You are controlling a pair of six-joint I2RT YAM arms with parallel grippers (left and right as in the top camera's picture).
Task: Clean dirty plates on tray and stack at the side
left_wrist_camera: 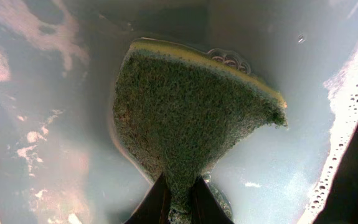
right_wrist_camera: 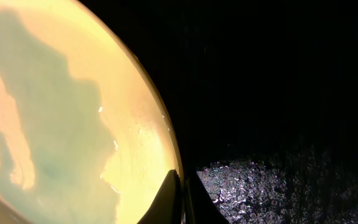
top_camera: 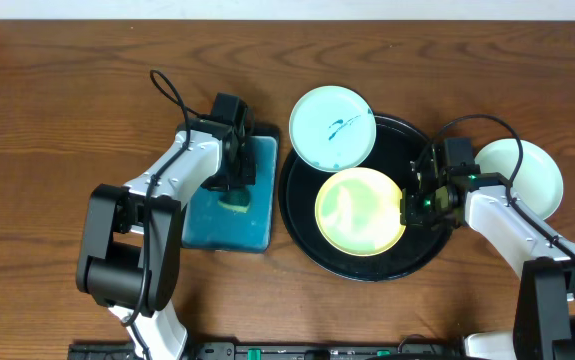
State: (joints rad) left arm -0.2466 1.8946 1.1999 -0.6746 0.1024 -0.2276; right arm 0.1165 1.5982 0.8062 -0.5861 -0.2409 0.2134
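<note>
Sponge (left_wrist_camera: 191, 118) is clamped in left gripper (left_wrist_camera: 180, 186), right gripper is closed at yellow plate (right_wrist_camera: 60, 112) rim; plate is best kept steady while wiped.

Wooden table (top_camera: 67, 120), teal basin (top_camera: 202, 235), black tray (top_camera: 367, 272), pale plate (top_camera: 532, 170)

A brown wooden tabletop (top_camera: 47, 110) with long horizontal grain fills nearly the whole overhead view, some streaks darker and redder, others paler. Along its far edge runs a narrow pale strip (top_camera: 367, 8); whether this is wall or floor cannot be told. The light is soft and even, leaving only faint shadows on the wood. A dark rail (top_camera: 267, 352) lies at the near edge.
</note>
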